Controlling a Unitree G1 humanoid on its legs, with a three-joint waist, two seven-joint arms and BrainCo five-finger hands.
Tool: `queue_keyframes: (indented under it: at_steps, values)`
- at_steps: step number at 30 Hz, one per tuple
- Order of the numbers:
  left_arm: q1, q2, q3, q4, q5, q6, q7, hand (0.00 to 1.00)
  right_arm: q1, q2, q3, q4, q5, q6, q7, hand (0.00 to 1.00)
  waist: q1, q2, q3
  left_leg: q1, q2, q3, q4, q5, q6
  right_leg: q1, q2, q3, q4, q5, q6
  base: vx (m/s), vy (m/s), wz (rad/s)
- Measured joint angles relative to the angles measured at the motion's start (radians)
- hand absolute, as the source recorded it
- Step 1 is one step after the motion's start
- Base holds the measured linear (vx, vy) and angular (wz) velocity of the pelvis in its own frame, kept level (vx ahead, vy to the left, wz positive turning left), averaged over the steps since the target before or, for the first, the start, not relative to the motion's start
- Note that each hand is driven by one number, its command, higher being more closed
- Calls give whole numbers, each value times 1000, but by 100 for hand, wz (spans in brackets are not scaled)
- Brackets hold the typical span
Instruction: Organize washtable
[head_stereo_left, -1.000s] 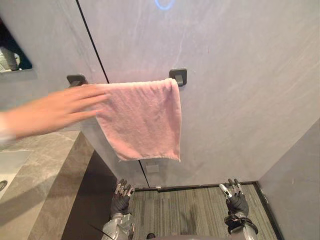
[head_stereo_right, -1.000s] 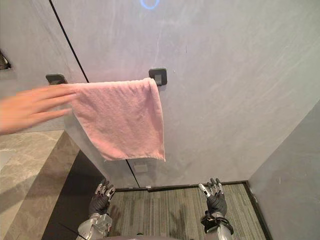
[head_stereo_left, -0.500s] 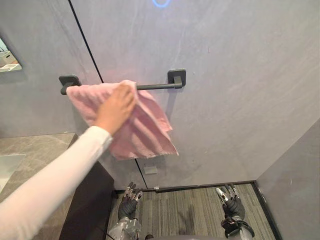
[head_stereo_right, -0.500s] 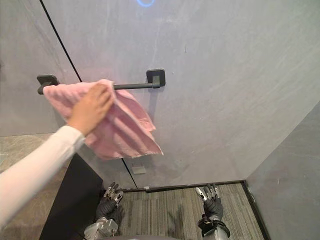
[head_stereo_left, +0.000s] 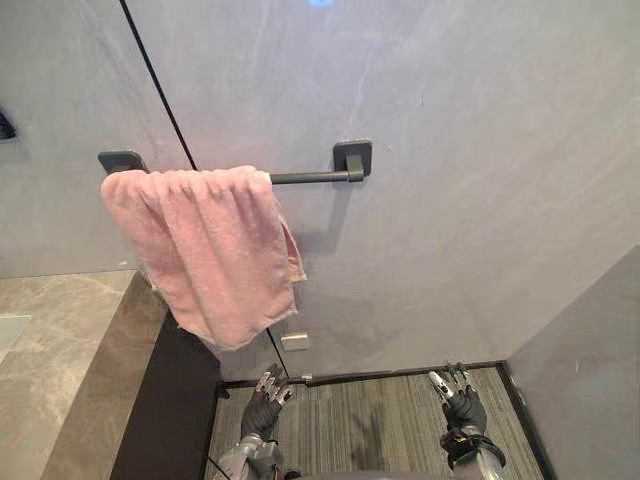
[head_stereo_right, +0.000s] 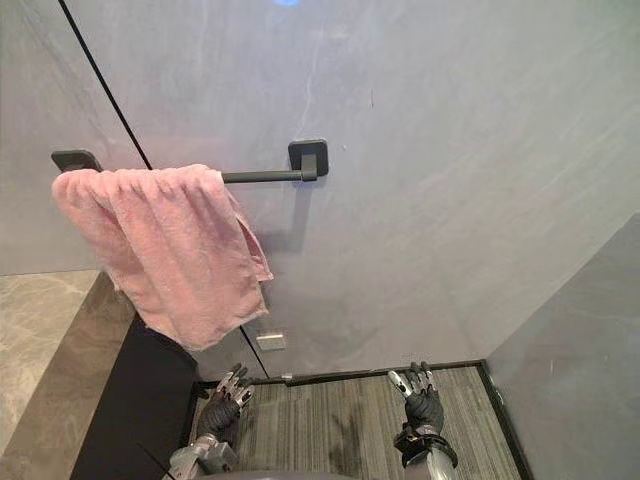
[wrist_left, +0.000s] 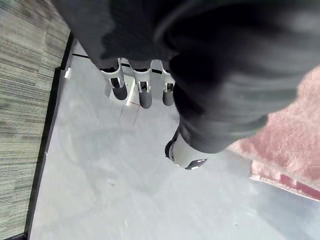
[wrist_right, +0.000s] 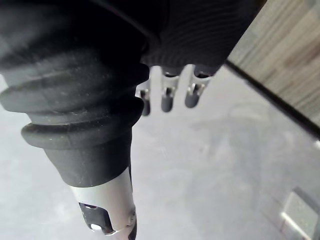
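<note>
Gone is the person's arm that held the pink towel (head_stereo_left: 205, 250). It has slid to the left end of the dark bar (head_stereo_left: 310, 177) and hangs there, bunched up. The left hand (head_stereo_left: 262, 408) and right hand (head_stereo_left: 462, 405) are low over the striped floor (head_stereo_left: 370, 425). Their fingers (wrist_left: 145, 97) are straight and hold nothing. The towel is high above them on the grey wall (head_stereo_left: 480, 150). Its bottom corner hangs near the brown stone bench (head_stereo_left: 70, 350).

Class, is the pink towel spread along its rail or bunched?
Bunched: the pink towel hangs crumpled at the left end, rail bare beside it.
</note>
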Motion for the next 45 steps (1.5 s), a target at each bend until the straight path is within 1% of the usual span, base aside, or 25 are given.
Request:
queue_keyframes:
  at_steps: [3, 5, 8, 9, 11, 12, 13, 14, 15, 16, 17, 18, 19, 20, 22, 25, 28, 30, 31, 34, 36, 38, 42, 44, 45]
  values:
    - [3, 5, -2, 1, 0, 0, -6, 0, 0, -1, 0, 6, 0, 0, 0, 0, 0, -2, 0, 2, -1, -1, 0, 0, 1, -1, 0, -1, -1, -1, 0, -48, 12, -2]
    - [2, 20, -25, 0, 1, 0, -20, 0, 0, -2, 0, 13, 0, 0, 1, 0, -1, -2, 0, 0, -1, -5, 0, -1, 1, -1, -1, -6, -1, -9, 3, -50, 9, 5]
    - [8, 76, -104, -59, 2, 4, -46, 0, -2, -9, 0, 39, 0, 0, 15, 0, -8, -2, 0, -8, -1, -13, -1, -7, -1, -3, -2, -16, -1, -10, 3, -36, 9, 11]
    - [14, 95, -121, -115, 0, 6, -60, 0, -2, -15, 0, 40, 0, 0, 21, 0, -14, -2, 0, -13, -2, -17, -1, -6, -1, -4, -2, -17, -1, -10, 3, -13, 10, 10]
    - [32, 118, -125, -309, -30, 4, -100, 0, -14, -22, 0, 46, 0, 1, 26, 0, -27, -2, 1, -13, -2, -18, -1, -7, -1, -5, -2, -16, -2, -11, 3, -2, 5, 2]
    - [31, 119, -116, -356, -45, 3, -107, 0, -17, -24, 0, 46, 0, 1, 27, 0, -28, -2, 1, -14, -2, -18, 0, -7, -1, -5, -1, -16, -4, -11, 3, 13, 2, -6]
    - [24, 119, -84, -468, -90, -4, -109, 0, -17, -30, 0, 46, 0, 1, 35, 0, -31, 0, 1, -17, -1, -19, 0, -7, -1, -10, 0, -15, -6, -10, 4, 19, -2, -6]
    - [20, 116, -47, -529, -114, -8, -109, 0, -15, -34, 0, 46, 0, 1, 40, 0, -32, 0, 1, -19, -1, -21, 0, -7, -1, -12, 0, -14, -8, -10, 4, 35, -5, -7]
    - [19, 110, 1, -582, -137, -22, -107, 0, -16, -37, -1, 46, -1, 1, 45, 0, -35, 1, 0, -21, -1, -22, 0, -6, -1, -13, 0, -14, -9, -9, 4, 60, -8, -3]
    - [8, 96, 83, -636, -159, -42, -101, 0, -16, -36, -2, 46, -1, 1, 47, 0, -38, 1, 0, -22, -1, -23, 4, -1, 1, -13, 1, -14, -11, -3, 6, 71, -8, -1]
    - [1, 86, 129, -656, -162, -52, -99, 0, -15, -36, -5, 46, -1, 1, 47, 0, -38, 1, 0, -22, -2, -24, 6, -1, 1, -11, 1, -15, -11, 2, -1, 90, -6, 3]
    - [-9, 60, 222, -690, -168, -76, -73, 0, -15, -36, -8, 46, -1, 1, 47, 0, -39, 1, 1, -21, -2, -26, 6, -1, 1, 0, 2, -15, -16, 7, -2, 89, -4, 5]
    - [-20, 46, 262, -706, -176, -87, -56, 0, -15, -35, -8, 46, -1, 1, 47, 0, -38, 0, 1, -20, -2, -28, 6, -1, 1, 3, 2, -15, -17, 7, -2, 111, -2, 9]
    - [-34, 15, 330, -748, -178, -116, -1, 0, -15, -27, -8, 46, -2, 1, 47, 0, -35, -3, 7, -9, -2, -30, 7, -1, 1, 16, 1, -18, -17, 7, -2, 77, 0, 8]
    - [-42, 0, 359, -791, -150, -142, 77, 0, -16, -23, -7, 45, -4, 1, 47, 0, -26, -7, 13, 0, -2, -33, 6, -2, 1, 28, 1, -20, -17, 6, -2, 33, 6, 8]
    - [-46, -5, 388, -810, -28, -154, 190, 0, -21, -17, 2, 40, -11, 2, 49, 0, -22, -5, 21, 8, -2, -38, 4, -6, 3, 38, -1, -22, -18, 2, -2, -39, 9, 4]
    - [-89, -2, 481, -821, 51, -153, 283, 0, -26, -14, 2, 22, -13, 12, 59, 0, -23, 0, 24, 9, -2, -39, 0, -16, 1, 39, 0, -23, -17, -6, -3, -66, 9, 3]
    - [-113, 12, 547, -847, 71, -154, 314, 0, -20, -23, 0, 22, -18, 16, 59, 0, -24, 2, 24, 8, -1, -39, -1, -16, 1, 33, 1, -23, -18, -15, 2, -78, 5, 1]
    - [-139, 35, 585, -847, 101, -156, 345, 0, -13, -28, -3, 22, -20, 17, 64, 0, -23, 2, 24, 7, -1, -39, -1, -16, 1, 33, 1, -24, -19, -15, 2, -44, 3, 2]
    - [-156, 66, 665, -847, 165, -156, 401, 0, -14, -37, -16, 24, -31, 23, 64, 0, -24, 4, 23, 3, -2, -41, -1, -16, 1, 30, 0, -23, -24, -15, 2, 0, 0, 0]
    - [-156, 67, 680, -845, 177, -155, 418, 0, -14, -38, -18, 24, -38, 25, 64, 0, -24, 4, 23, 0, -2, -42, -1, -12, 2, 29, 1, -23, -26, -15, 2, 0, 0, 0]
    - [-167, 88, 690, -823, 177, -148, 425, 0, -14, -41, -22, 24, -42, 34, 64, 0, -23, 4, 23, -5, -2, -43, 0, -10, 3, 28, 2, -25, -29, -4, -2, 43, -4, 3]
    - [-216, 232, 692, -702, 173, -122, 407, 0, -22, -56, -24, 24, -45, 39, 65, 0, -21, 5, 22, -26, -1, -53, 1, -9, 3, 17, 5, -31, -32, 0, -7, 54, -11, 4]
    - [-276, 347, 692, -583, 147, -107, 368, 0, -22, -71, -30, 24, -51, 40, 66, 0, -21, 5, 27, -32, -1, -58, 5, -9, 3, 14, 5, -38, -32, 0, -7, 55, -7, 6]
    - [-291, 372, 692, -553, 135, -103, 361, 0, -23, -74, -29, 24, -51, 40, 66, 0, -21, 4, 28, -35, -1, -59, 6, -9, 2, 12, 5, -39, -33, 0, -7, 16, -3, 4]
